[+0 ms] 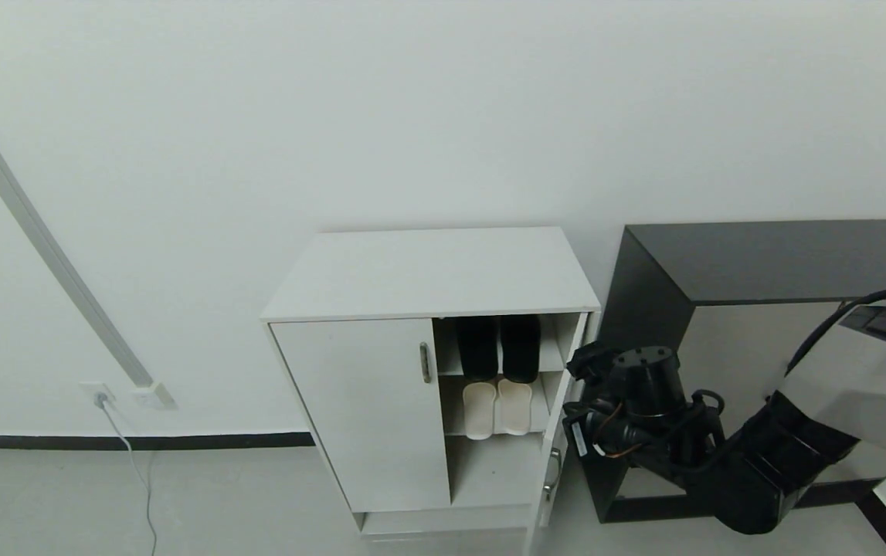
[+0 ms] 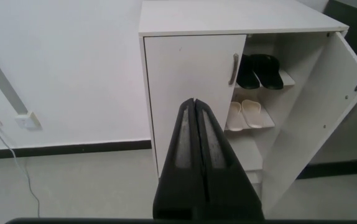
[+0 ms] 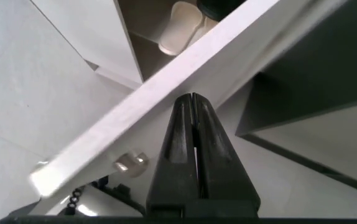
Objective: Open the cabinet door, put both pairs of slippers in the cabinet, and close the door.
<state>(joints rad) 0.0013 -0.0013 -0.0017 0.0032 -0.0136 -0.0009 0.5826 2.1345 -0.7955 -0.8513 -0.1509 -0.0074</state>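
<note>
The white cabinet (image 1: 431, 274) stands against the wall, its left door (image 1: 365, 409) closed and its right door (image 1: 558, 432) swung wide open. A black pair of slippers (image 1: 498, 347) sits on the top shelf and a white pair (image 1: 497, 408) on the shelf below; the bottom shelf is bare. My right gripper (image 3: 194, 96) is shut and empty, its tips against the outer face of the open door (image 3: 185, 93), above the door handle (image 3: 129, 163). My left gripper (image 2: 194, 101) is shut and empty, held back from the cabinet (image 2: 191, 68), facing the closed left door.
A dark desk (image 1: 759, 262) stands right beside the cabinet, just behind the open door and my right arm (image 1: 643, 417). A wall socket with a cable (image 1: 103, 398) and a slanted cable duct (image 1: 41, 232) are to the left. Bare floor lies in front.
</note>
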